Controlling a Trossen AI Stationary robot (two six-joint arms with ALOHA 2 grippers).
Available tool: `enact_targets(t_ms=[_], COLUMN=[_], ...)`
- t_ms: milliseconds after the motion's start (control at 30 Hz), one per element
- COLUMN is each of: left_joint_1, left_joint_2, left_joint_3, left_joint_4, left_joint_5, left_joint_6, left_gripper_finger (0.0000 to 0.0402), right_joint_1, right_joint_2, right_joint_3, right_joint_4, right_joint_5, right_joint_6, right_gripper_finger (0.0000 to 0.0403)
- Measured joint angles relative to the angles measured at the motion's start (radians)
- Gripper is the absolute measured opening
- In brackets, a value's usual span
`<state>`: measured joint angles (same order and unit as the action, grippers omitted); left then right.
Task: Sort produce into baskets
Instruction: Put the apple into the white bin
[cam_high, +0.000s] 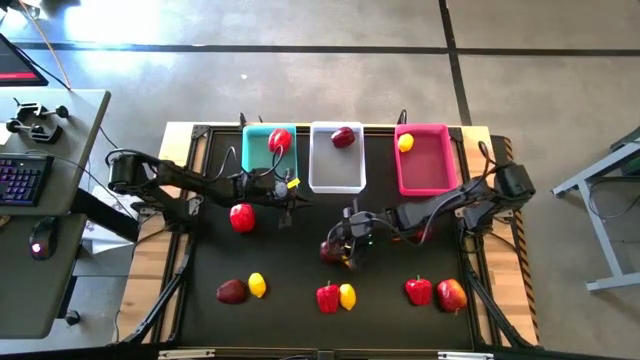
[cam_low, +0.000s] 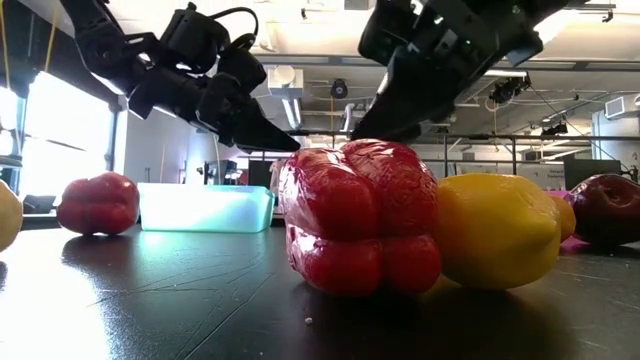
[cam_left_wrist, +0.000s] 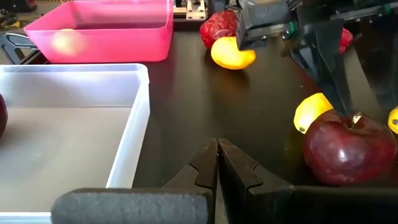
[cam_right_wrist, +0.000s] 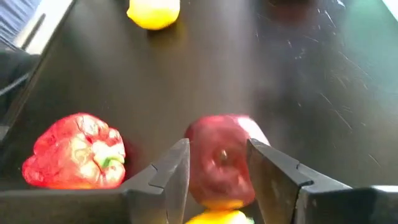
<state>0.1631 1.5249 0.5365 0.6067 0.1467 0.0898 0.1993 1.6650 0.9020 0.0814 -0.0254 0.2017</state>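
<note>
My right gripper (cam_high: 347, 248) is open and hovers just over a dark maroon fruit (cam_right_wrist: 217, 165) at the table's middle. In the right wrist view one finger stands on each side of the fruit (cam_left_wrist: 348, 146), and I see no touch. My left gripper (cam_left_wrist: 217, 152) is shut and empty in front of the white basket (cam_high: 336, 165), right of a red pepper (cam_high: 241, 217). The teal basket (cam_high: 262, 155) holds a red pepper (cam_high: 280, 140). A maroon fruit (cam_high: 343, 137) lies in the white basket. The pink basket (cam_high: 430, 170) holds a lemon (cam_high: 405, 143).
Along the near edge lie a maroon fruit (cam_high: 231, 291), a lemon (cam_high: 257, 285), a red pepper (cam_high: 327, 297) touching a lemon (cam_high: 347, 295), and another red pepper (cam_high: 418, 291) beside a reddish fruit (cam_high: 451, 295). The baskets stand side by side at the far edge.
</note>
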Motion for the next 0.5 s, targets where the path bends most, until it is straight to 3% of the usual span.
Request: enact_targets(t_ms=[267,500], left_joint_1=[0.000,0.000], left_joint_2=[0.000,0.000], left_joint_3=[0.000,0.000], left_joint_4=[0.000,0.000], left_joint_5=[-0.003,-0.003], left_joint_6=[0.000,0.000], left_gripper_finger=[0.0000,0.0000], right_joint_1=[-0.001,-0.003], right_joint_2=[0.031,0.032], right_joint_3=[0.000,0.000], right_joint_4=[0.036,0.036], right_joint_5=[-0.003,0.024], right_joint_6=[-0.001,-0.005], right_gripper_finger=[0.0137,0.0067])
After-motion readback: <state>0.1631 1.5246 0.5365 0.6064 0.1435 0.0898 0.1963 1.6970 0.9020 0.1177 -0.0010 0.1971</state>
